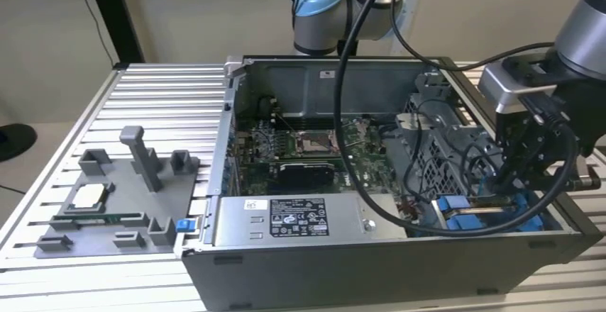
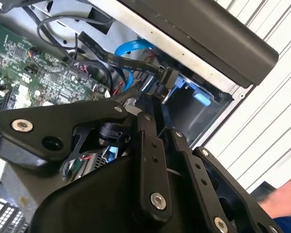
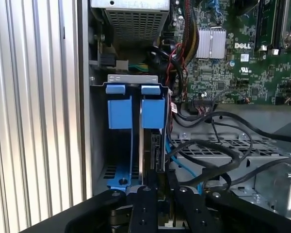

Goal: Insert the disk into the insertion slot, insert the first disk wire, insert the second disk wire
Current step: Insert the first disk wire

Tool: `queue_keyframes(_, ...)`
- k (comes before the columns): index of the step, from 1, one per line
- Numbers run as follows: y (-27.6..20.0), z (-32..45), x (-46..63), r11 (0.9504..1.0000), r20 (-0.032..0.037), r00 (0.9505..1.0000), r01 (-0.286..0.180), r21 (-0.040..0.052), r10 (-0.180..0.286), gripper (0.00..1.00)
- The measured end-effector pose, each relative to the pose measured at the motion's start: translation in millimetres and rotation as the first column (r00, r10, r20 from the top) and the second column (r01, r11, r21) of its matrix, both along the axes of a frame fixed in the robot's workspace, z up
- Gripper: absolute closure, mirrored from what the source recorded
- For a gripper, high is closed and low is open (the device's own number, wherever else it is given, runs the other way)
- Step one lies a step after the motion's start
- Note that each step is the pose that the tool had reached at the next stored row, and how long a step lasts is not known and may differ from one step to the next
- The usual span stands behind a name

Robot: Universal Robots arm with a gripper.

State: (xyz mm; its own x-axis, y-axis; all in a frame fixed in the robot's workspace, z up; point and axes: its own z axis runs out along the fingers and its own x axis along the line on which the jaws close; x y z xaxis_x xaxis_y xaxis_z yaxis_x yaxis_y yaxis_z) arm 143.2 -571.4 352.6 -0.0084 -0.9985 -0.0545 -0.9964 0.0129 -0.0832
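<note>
**Hand low in the drive cage, at the edge of the seated disk**

The disk [image 3: 152,141] stands edge-on in the insertion slot [image 3: 151,90] and seems pushed home, so its connector edge faces the loose cables. The hand [image 3: 157,189] hangs right at that edge, likely for the wiring, and a black flat-cable connector [image 2: 168,76] sits just past its tip. The hand is clenched. The disk shows a thin silver rim, a dark side and a bright blue carrier tab, beside the neighbouring bay's blue tab [image 3: 120,111].
</note>
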Motion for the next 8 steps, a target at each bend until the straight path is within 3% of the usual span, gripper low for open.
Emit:
queue_keyframes(1,-0.1,-0.5,-0.1,1.0000,0.0096,1.0000,0.000,0.0004,0.000,1.00)
queue_keyframes(2,-0.1,-1.1,-0.2,1.0000,0.0139,0.9999,0.000,0.0005,0.000,1.00)
queue_keyframes(8,-0.1,-4.7,-2.6,1.0000,0.0218,0.9998,0.000,0.0005,0.000,1.00)
